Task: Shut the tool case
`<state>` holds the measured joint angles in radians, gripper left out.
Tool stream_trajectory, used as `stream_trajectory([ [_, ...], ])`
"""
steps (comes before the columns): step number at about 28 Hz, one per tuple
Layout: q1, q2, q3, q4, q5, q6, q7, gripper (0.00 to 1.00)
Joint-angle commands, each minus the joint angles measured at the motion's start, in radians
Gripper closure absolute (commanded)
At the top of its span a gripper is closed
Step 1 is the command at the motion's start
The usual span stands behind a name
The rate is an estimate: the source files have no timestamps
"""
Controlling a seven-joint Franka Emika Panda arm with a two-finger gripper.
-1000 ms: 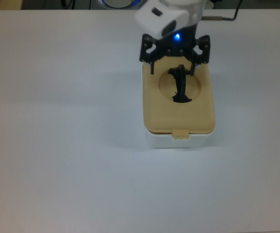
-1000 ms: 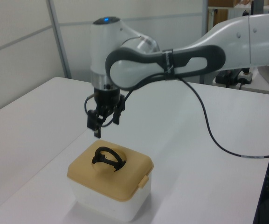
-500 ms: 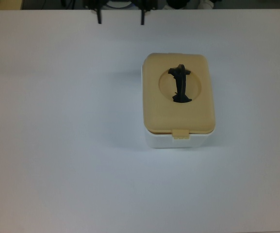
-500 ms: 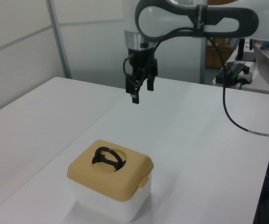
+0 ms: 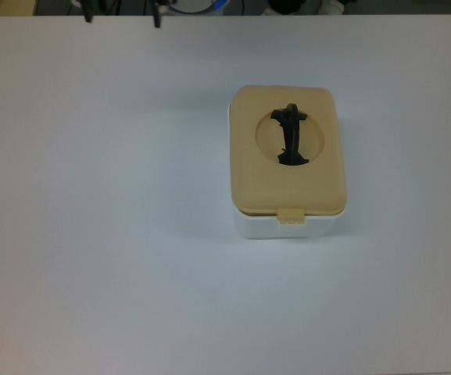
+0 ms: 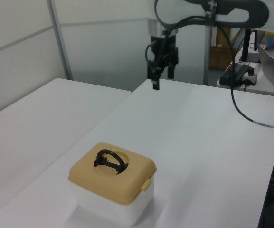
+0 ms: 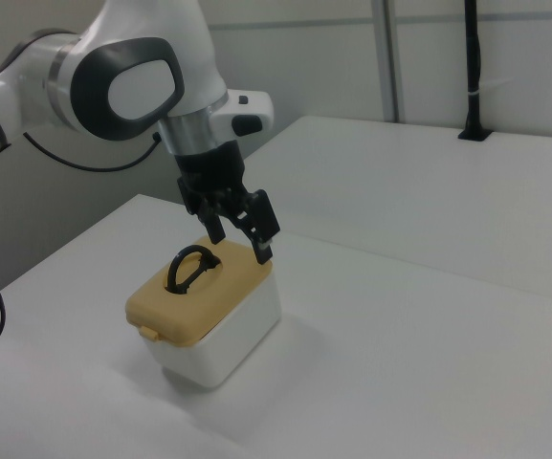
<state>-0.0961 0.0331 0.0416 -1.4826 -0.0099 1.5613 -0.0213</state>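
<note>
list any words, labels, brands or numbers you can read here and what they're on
None can be read.
Case: plain tan lid, black handle, white base, no label or brand in any view.
Arm: no marking shows on it.
Table: bare white, no text.

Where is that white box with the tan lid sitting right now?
The white box with the tan lid sits closed on the white table, right of centre in the top view, its black handle on top.
</note>
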Motion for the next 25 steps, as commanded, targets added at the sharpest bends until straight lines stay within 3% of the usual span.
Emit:
stream_trajectory([
  [1, -0.030, -0.048, 0.001, -0.050, 0.015, -0.017, -0.029, 0.00],
  [10, -0.040, -0.044, 0.001, -0.050, 0.016, -0.006, 0.006, 0.00],
  [13, -0.060, -0.042, 0.001, -0.050, 0.050, -0.004, 0.029, 0.00],
  [25, -0.073, -0.038, 0.001, -0.048, 0.042, -0.003, 0.012, 0.00],
])
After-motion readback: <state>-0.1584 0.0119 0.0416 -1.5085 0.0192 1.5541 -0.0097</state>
